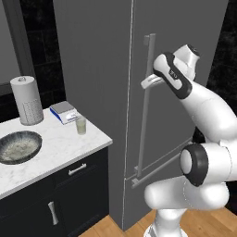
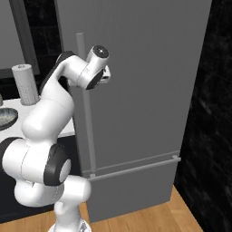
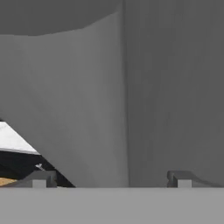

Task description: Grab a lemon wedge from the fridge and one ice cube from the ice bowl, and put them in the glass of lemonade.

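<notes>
Tall flat grey fridge (image 1: 97, 92) directly ahead of the gripper (image 3: 111, 178), door shut, long vertical bar handle (image 1: 144, 106) just beside the gripper; fingers apart, holding nothing. White marble desk (image 1: 51, 148) well off to the gripper's left carries the wide dark speckled ice bowl (image 1: 18, 146) and the small clear glass of lemonade (image 1: 81, 125). Judged progress: none done; door opening, wedge and ice cube all remain.

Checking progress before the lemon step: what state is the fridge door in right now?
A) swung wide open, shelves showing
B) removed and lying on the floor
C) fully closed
C: the fridge shows a flat, shut grey front, no shelves visible, with the claw up at its vertical handle.
</notes>
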### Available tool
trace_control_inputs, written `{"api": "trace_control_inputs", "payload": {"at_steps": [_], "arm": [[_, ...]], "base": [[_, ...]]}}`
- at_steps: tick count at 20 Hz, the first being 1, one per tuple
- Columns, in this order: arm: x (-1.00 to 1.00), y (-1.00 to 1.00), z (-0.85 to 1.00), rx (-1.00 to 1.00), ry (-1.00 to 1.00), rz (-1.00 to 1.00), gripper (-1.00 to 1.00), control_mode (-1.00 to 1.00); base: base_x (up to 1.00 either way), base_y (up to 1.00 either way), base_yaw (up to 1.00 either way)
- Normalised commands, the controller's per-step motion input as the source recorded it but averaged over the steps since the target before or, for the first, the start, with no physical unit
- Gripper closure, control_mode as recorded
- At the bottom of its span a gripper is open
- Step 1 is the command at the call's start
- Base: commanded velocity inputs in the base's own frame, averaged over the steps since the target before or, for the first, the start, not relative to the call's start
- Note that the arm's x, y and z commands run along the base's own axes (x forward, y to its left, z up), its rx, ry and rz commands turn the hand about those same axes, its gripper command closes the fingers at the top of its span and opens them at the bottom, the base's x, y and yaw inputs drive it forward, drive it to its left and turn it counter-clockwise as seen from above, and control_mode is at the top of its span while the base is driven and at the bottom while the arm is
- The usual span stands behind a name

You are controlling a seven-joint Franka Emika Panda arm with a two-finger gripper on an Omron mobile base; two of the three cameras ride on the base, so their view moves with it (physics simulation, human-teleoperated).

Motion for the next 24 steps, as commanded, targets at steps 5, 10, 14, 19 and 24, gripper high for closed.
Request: {"api": "trace_control_inputs", "payload": {"at_steps": [5, 10, 14, 19, 24], "arm": [[-0.24, 0.00, -0.28, 0.05, -0.40, 0.03, -1.00, -1.00], [0.21, 0.00, -0.01, 0.01, -0.07, 0.00, -1.00, -1.00], [0.35, 0.00, 0.00, 0.02, 0.01, 0.00, -1.00, -1.00], [0.22, 0.00, -0.04, 0.08, 0.01, 0.01, -1.00, -1.00], [0.00, 0.00, -0.17, 0.03, 0.00, 0.03, -1.00, -1.00]], "base": [[0.00, 0.00, 0.00], [0.00, 0.00, 0.00], [0.00, 0.00, 0.00], [0.00, 0.00, 0.00], [0.00, 0.00, 0.00]]}}
